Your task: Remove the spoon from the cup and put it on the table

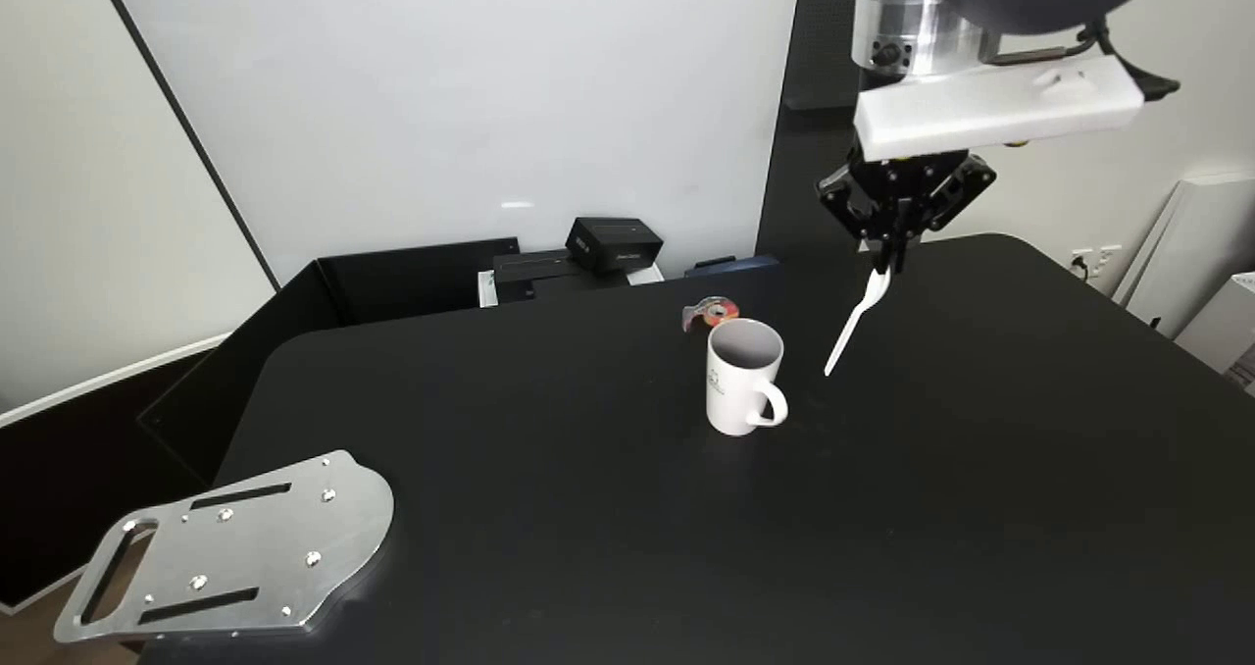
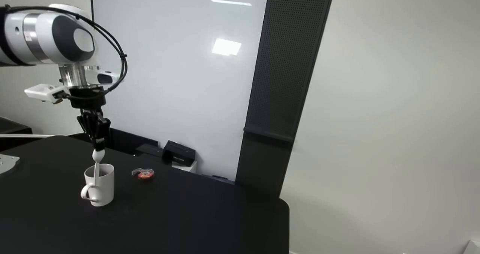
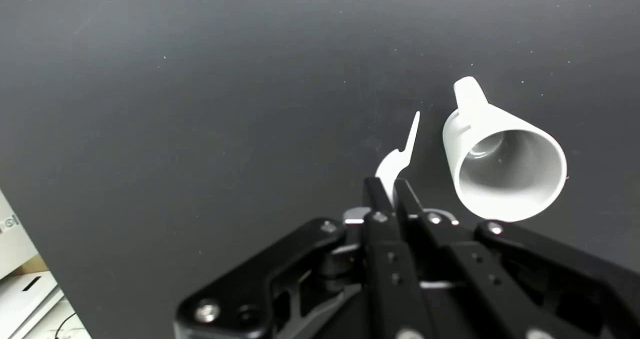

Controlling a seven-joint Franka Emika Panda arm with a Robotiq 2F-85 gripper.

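My gripper (image 1: 890,258) is shut on the bowl end of the white spoon (image 1: 856,320), whose handle hangs down at a slant above the black table (image 1: 549,469). The white cup (image 1: 733,390) stands upright on the table, beside the spoon, its handle turned toward the spoon's side. In an exterior view the spoon (image 2: 98,156) overlaps the cup (image 2: 105,190) in front of its wall, below the gripper (image 2: 99,146). In the wrist view the spoon (image 3: 394,163) sits between the fingertips (image 3: 387,184), and the cup (image 3: 500,189) is to the right with nothing inside.
A small tape dispenser (image 1: 718,312) lies behind the cup and also shows in an exterior view (image 2: 145,174). A grey metal plate (image 1: 255,537) lies at the table's left corner. Black boxes (image 1: 615,243) stand beyond the back edge, before a white wall panel (image 1: 471,86).
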